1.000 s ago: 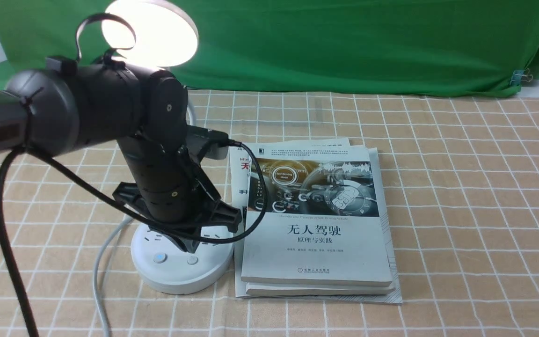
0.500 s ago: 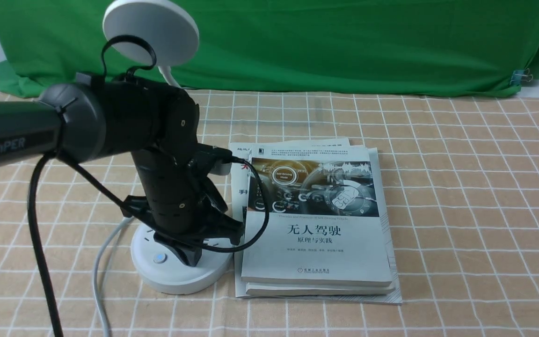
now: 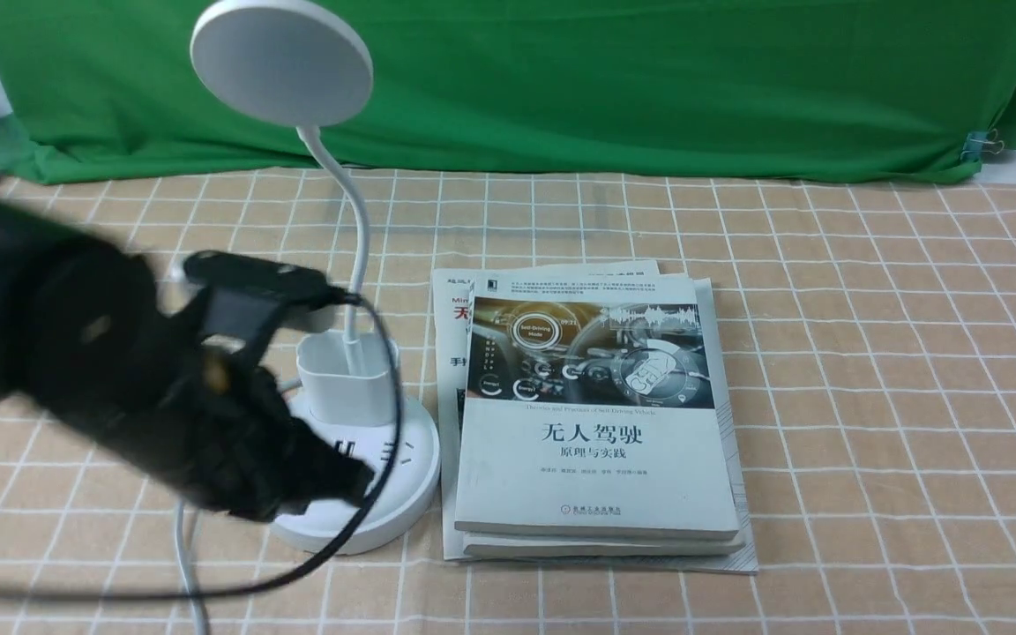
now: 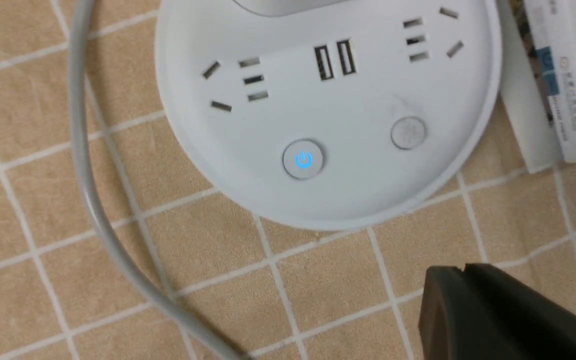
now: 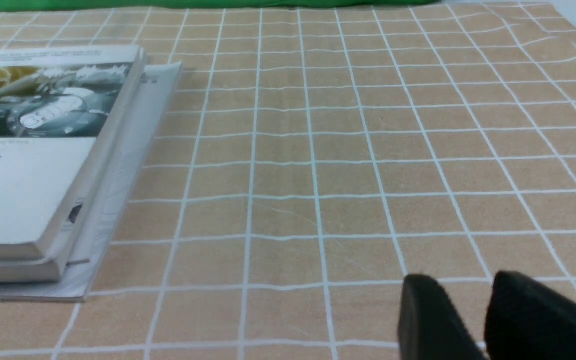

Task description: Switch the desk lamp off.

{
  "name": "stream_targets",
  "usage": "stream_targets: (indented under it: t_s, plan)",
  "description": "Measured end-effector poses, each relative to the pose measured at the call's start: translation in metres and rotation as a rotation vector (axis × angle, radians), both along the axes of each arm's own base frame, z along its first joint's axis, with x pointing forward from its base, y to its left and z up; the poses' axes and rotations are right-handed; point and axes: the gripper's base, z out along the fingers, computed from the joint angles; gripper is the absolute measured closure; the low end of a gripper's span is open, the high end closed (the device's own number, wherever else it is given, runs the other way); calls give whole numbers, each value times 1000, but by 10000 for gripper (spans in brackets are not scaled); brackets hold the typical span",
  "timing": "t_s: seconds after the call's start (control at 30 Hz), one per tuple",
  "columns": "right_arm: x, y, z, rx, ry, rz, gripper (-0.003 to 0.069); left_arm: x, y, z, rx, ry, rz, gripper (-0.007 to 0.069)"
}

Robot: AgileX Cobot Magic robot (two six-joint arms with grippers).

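Note:
The white desk lamp has a round head [image 3: 281, 62] that is dark, a bent neck [image 3: 358, 265] and a round base [image 3: 407, 494] with sockets. In the left wrist view the base [image 4: 368, 190] shows a button with a blue-lit power sign [image 4: 303, 159] and a plain grey button [image 4: 408, 133]. My left gripper [image 3: 340, 481], blurred, sits over the base's front left; in its wrist view the left gripper [image 4: 463, 270] is shut, empty, and off the base over the cloth. My right gripper [image 5: 473, 285] is slightly open and empty above the cloth, right of the books.
A stack of books [image 3: 596, 423] lies right against the lamp base, also seen in the right wrist view [image 5: 33, 150]. The lamp's grey cable [image 4: 88, 175] runs off the base's left toward the table front. A green backdrop [image 3: 649, 79] hangs behind the checked tablecloth.
The lamp head was lit a second ago and is now dark. My left arm, which stood over the base's buttons, has swung up and to the left, uncovering the lamp's neck and holder.

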Motion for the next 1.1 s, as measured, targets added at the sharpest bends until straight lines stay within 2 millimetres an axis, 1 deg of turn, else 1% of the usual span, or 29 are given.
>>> stream_targets:
  t_s: [0.03,0.07,0.1,0.23,0.3,0.37,0.43,0.6,0.8,0.9,0.97,1.0,1.1]
  plan:
    - [0,0,0,0,0,0,416,-9,4,1,-27,-42,7,624]
    - [0,0,0,0,0,0,416,-13,6,2,-44,-75,12,624]
    - [0,0,0,0,0,0,416,-30,14,1,-90,-148,26,624]
    - [0,0,0,0,0,0,416,-67,32,-3,-184,-323,52,624]
    - [0,0,0,0,0,0,416,-76,36,-5,-199,-357,54,624]
    - [0,0,0,0,0,0,416,-94,45,-11,-221,-404,55,624]
    - [0,0,0,0,0,0,416,-103,49,-15,-230,-422,55,624]
    - [0,0,0,0,0,0,416,-115,55,-19,-247,-457,55,624]
    - [0,0,0,0,0,0,416,-117,56,-20,-245,-478,48,624]
    - [0,0,0,0,0,0,416,-120,59,-25,-219,-541,21,624]
    - [0,0,0,0,0,0,416,-125,65,-29,-216,-616,35,624]
    - [0,0,0,0,0,0,416,-130,71,-31,-227,-680,66,624]
    - [0,0,0,0,0,0,416,-141,84,-40,-243,-779,178,624]
